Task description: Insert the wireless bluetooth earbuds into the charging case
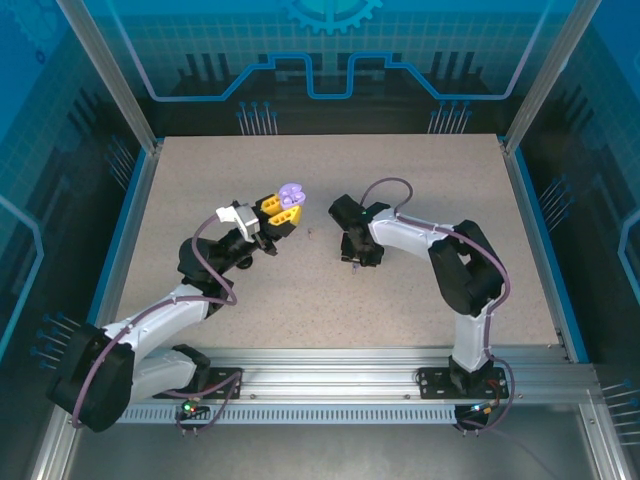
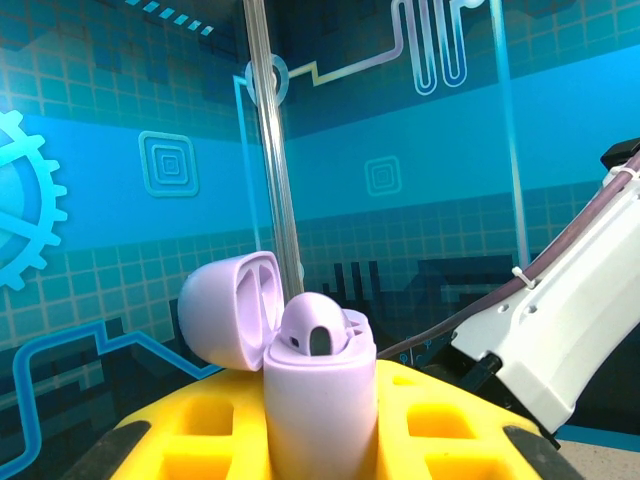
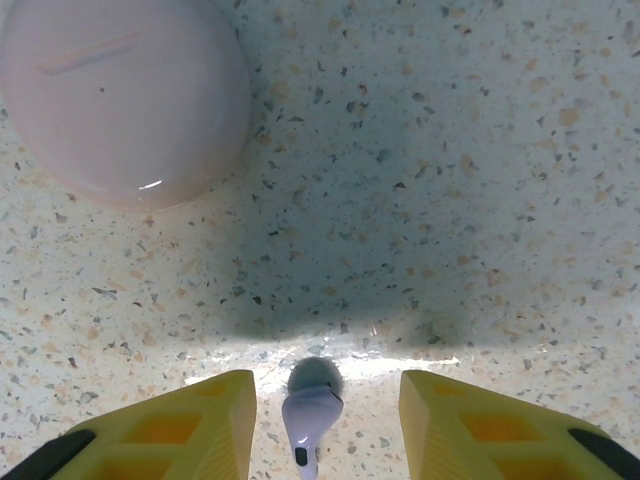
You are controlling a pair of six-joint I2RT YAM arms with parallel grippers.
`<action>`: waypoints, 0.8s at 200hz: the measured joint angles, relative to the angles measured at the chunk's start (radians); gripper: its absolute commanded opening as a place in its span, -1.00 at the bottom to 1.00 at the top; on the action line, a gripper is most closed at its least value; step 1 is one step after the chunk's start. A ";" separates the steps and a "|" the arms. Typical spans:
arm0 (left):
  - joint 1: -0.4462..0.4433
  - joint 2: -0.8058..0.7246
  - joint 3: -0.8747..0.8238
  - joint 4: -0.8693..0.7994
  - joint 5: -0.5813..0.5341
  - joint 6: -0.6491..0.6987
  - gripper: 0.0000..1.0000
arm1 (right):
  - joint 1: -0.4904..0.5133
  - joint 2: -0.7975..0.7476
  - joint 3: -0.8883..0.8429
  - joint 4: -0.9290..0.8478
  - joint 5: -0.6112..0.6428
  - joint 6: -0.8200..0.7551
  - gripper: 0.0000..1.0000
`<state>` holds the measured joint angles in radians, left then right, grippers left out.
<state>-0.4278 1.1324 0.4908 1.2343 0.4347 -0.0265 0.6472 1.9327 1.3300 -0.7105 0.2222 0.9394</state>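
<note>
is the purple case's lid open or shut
Open. The purple case, held in the left gripper, has its lid swung back, and one bud sits inside.

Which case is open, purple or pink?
The purple case, upright in the left gripper: lid flipped back, one bud seated. The pale pink case lies shut on the table.
</note>
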 measured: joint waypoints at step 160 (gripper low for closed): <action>0.000 0.000 0.000 0.000 0.000 0.000 -1.00 | 0.009 0.038 0.000 0.023 -0.013 0.004 -0.28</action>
<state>-0.4278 1.1324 0.4908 1.2346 0.4347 -0.0265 0.6559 1.9705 1.3296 -0.6872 0.2089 0.9436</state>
